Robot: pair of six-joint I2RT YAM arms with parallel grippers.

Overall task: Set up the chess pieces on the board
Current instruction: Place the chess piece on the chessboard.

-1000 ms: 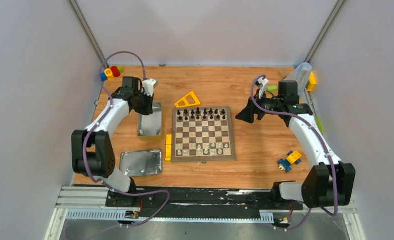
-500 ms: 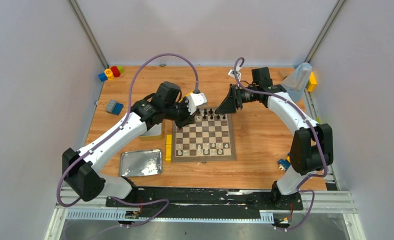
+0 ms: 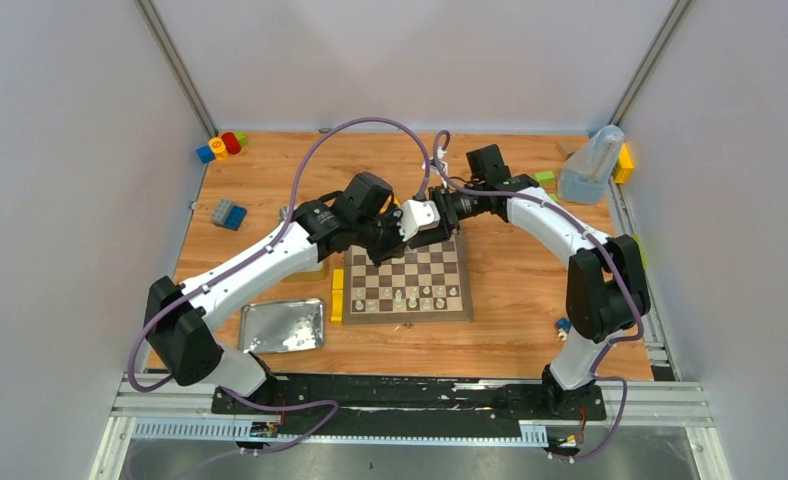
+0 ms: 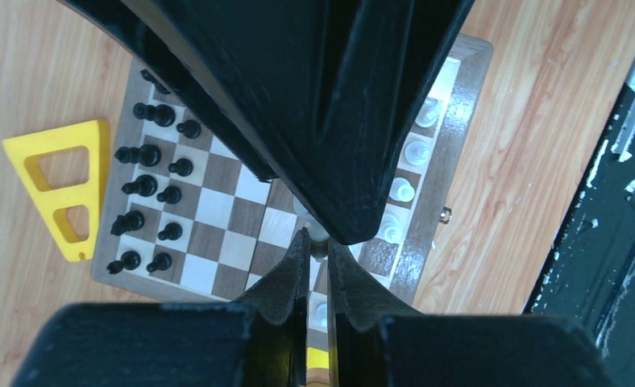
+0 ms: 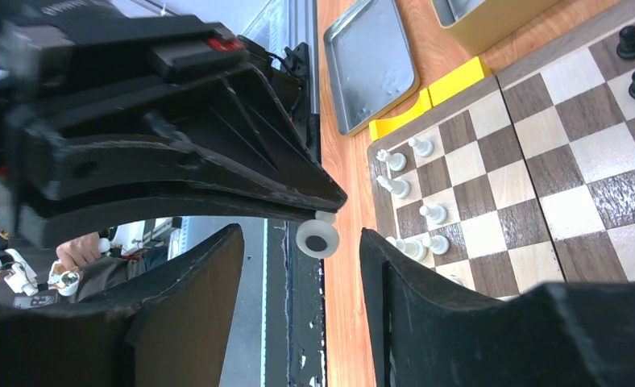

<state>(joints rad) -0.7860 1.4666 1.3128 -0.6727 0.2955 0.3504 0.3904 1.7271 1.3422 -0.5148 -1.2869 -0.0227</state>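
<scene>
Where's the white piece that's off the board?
Right wrist view, centre: white piece pinched in the left gripper, between the right gripper's open jaws, above the board.

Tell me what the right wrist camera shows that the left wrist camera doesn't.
Only the right wrist view: the flat metal tray, a tin corner, and the held white piece seen end-on at the left gripper tip, inside the open right gripper. Only the left wrist view: the yellow triangle beyond the black pieces. Both: the board, those black pieces, the white pieces and both grippers.
</scene>
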